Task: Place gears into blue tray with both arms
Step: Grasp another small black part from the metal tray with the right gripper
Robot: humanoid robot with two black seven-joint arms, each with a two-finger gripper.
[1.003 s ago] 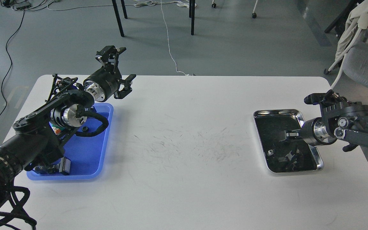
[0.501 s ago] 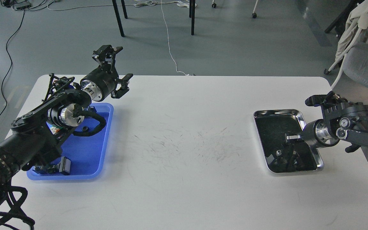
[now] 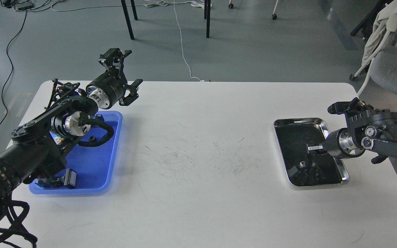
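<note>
Though jaws apart, gear (image 3: 91,138) below.

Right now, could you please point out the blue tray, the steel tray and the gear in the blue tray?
blue tray (image 3: 91,174): head view, bare floor.
steel tray (image 3: 300,120): head view, far rim.
gear (image 3: 92,139): head view, ring's top.

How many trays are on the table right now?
2: the blue tray at the table's left, under the left arm, and the steel tray at the right, beneath the right hand.

Gear (image 3: 92,138) in blue tray (image 3: 91,172)
</note>
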